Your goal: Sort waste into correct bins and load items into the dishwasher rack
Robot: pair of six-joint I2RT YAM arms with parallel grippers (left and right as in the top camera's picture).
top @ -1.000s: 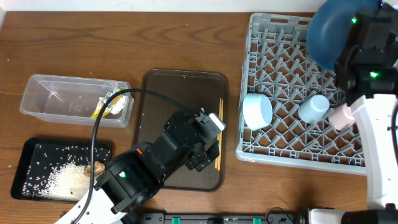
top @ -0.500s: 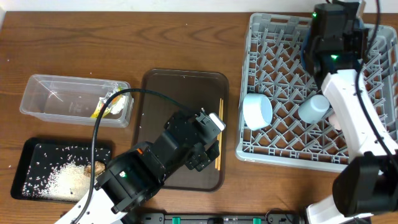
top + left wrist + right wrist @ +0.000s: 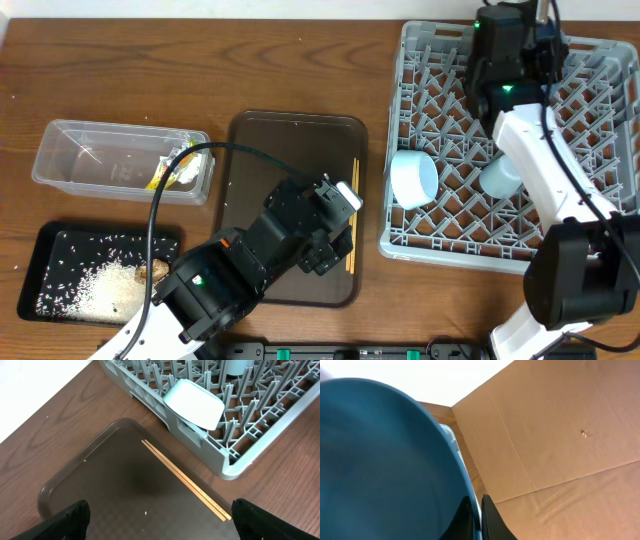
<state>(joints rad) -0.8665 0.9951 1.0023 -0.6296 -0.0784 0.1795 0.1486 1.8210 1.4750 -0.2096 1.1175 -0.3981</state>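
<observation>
Right wrist view: right hand [image 3: 472, 512] pinched narrow on the rim of the large round blue plate [image 3: 380, 460], over the far side of the dishwasher rack [image 3: 480, 258]. Beside the rack, left hand [image 3: 162, 525] spread wide, holding nothing, above the dark serving tray [image 3: 100, 485]. Wooden chopsticks [image 3: 185, 480] along the tray edge nearest the rack. Light blue bowl [image 3: 195, 404] inside the rack's near corner.

A brown wooden desk [image 3: 150, 60] with lengthwise grain fills the overhead view under even light, a plain white surface [image 3: 30, 385] shows past its edge in the left wrist view, and the right wrist view shows creased brown cardboard [image 3: 560, 435] with bright white above it.
</observation>
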